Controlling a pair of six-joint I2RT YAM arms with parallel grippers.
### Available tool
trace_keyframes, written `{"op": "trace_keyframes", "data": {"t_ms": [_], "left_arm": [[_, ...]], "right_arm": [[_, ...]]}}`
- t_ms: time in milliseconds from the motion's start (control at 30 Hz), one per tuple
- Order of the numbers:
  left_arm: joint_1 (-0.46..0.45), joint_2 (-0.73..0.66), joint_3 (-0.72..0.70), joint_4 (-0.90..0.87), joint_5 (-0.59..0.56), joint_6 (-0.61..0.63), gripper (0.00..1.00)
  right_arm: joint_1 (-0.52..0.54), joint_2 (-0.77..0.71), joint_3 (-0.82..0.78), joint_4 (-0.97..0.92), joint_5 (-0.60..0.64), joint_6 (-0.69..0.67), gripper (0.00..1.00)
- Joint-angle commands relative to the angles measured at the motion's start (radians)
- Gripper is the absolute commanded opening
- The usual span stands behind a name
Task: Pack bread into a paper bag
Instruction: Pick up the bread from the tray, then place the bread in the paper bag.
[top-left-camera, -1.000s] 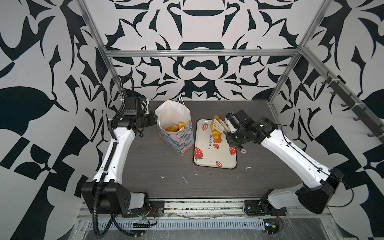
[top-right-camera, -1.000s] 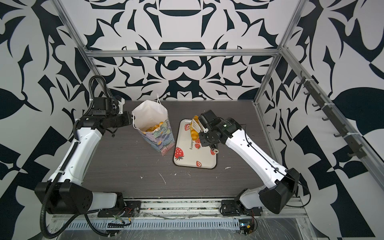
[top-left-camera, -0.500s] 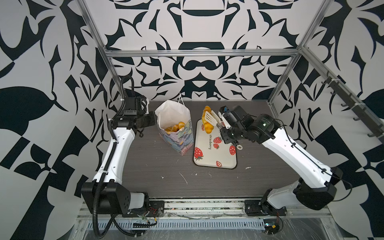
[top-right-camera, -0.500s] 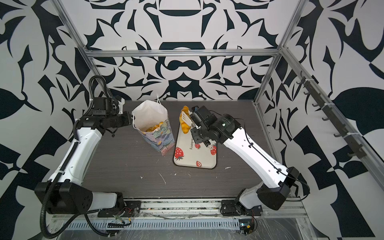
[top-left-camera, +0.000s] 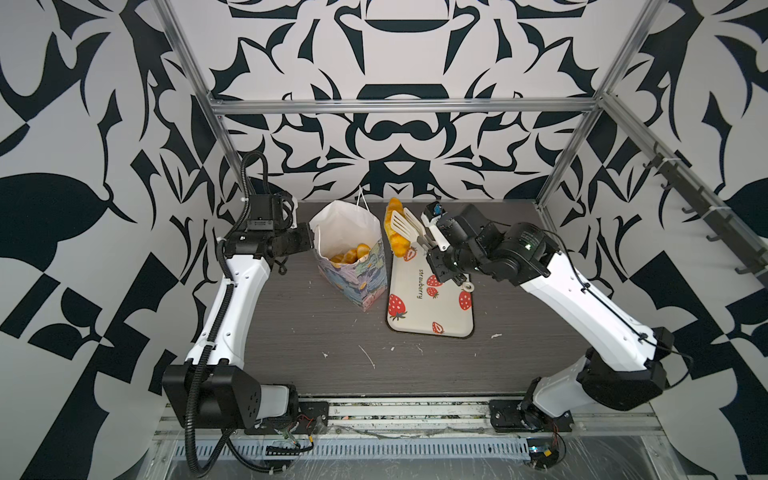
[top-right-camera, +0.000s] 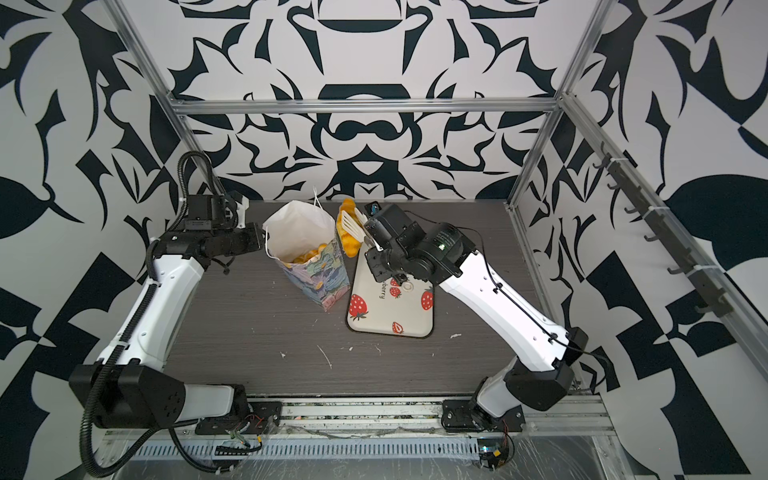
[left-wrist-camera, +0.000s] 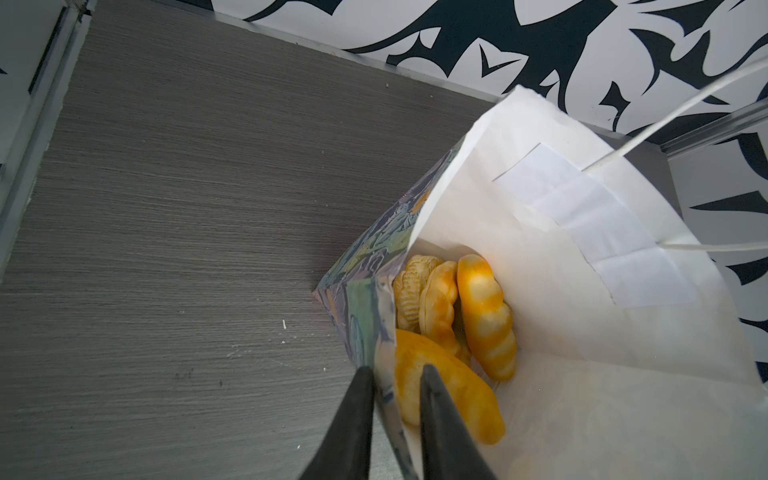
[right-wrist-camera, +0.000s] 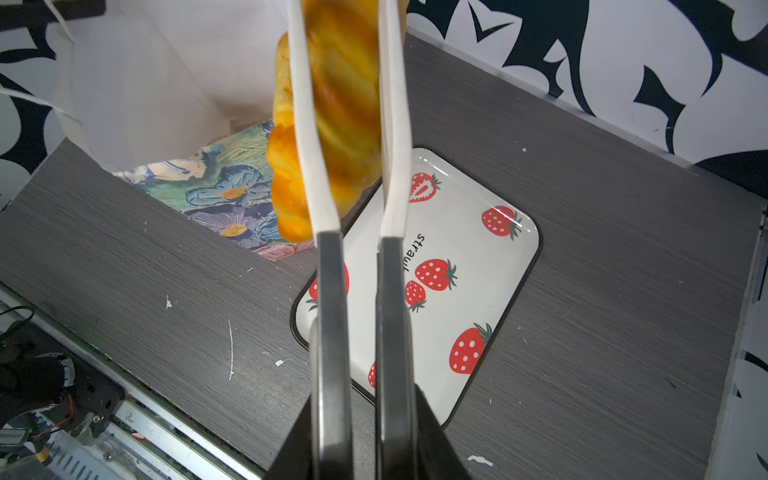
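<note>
The right claw (right-wrist-camera: 361, 407) grips white tongs (right-wrist-camera: 309, 158) clamping a croissant (right-wrist-camera: 345, 95) aloft beside the paper bag (right-wrist-camera: 216, 183).

The paper bag (top-left-camera: 349, 226) stands with its mouth wide open, bread (left-wrist-camera: 484, 316) lying only at its bottom. Left fingers (left-wrist-camera: 355, 419) pinch its left rim. The tray (top-left-camera: 451, 320) beside it is bare; the desk (top-left-camera: 311, 336) in front lies open.

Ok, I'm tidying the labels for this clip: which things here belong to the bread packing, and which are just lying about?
In the job: paper bag, bread in it, croissant in the tongs, left gripper pinching the bag's rim, right gripper holding the tongs.
Lying about: strawberry tray, white flecks on the table.
</note>
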Motion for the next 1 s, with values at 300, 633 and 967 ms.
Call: {"op": "trace_keyframes", "data": {"t_ms": [300,633,967], "left_arm": [[0.013,-0.031,0.012,-0.038,-0.024,0.002,0.24],[0.016,-0.035,0.008,-0.036,-0.026,0.0,0.24],[0.016,-0.05,-0.004,-0.03,-0.021,0.0,0.26]], "right_arm": [[0.082,0.07,0.194,0.058,0.022,-0.054,0.31],[0.139,0.186,0.334,0.051,0.008,-0.08,0.31],[0.144,0.305,0.45,0.014,0.059,-0.114,0.31]]}}
